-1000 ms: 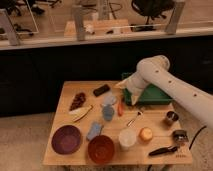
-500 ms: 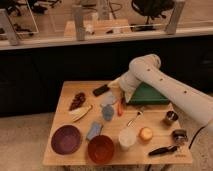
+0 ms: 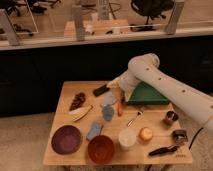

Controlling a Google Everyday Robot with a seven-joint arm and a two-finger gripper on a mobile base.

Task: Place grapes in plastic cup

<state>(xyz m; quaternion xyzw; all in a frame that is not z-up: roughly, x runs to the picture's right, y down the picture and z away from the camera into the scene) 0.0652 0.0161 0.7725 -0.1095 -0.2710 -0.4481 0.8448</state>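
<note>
The grapes (image 3: 77, 100), a small dark reddish-purple bunch, lie on the left side of the wooden table (image 3: 165, 159). A pale translucent plastic cup (image 3: 126, 137) stands near the table's front, right of centre. My white arm reaches in from the right, and the gripper (image 3: 113, 91) hangs over the back middle of the table. It is next to a grey-blue cup (image 3: 108, 100) and to the right of the grapes. The gripper is apart from the grapes and well behind the plastic cup.
A dark brown block (image 3: 100, 90) lies at the back. A banana (image 3: 81, 113), purple bowl (image 3: 66, 139), orange bowl (image 3: 101, 149), blue sponge (image 3: 94, 130), carrot (image 3: 120, 108), green tray (image 3: 146, 93), spoon (image 3: 135, 118), orange fruit (image 3: 145, 133) and two metal cups (image 3: 171, 118) crowd the table.
The arm has shifted slightly left, with the gripper still near the green tray. The objects on the table have not moved.
</note>
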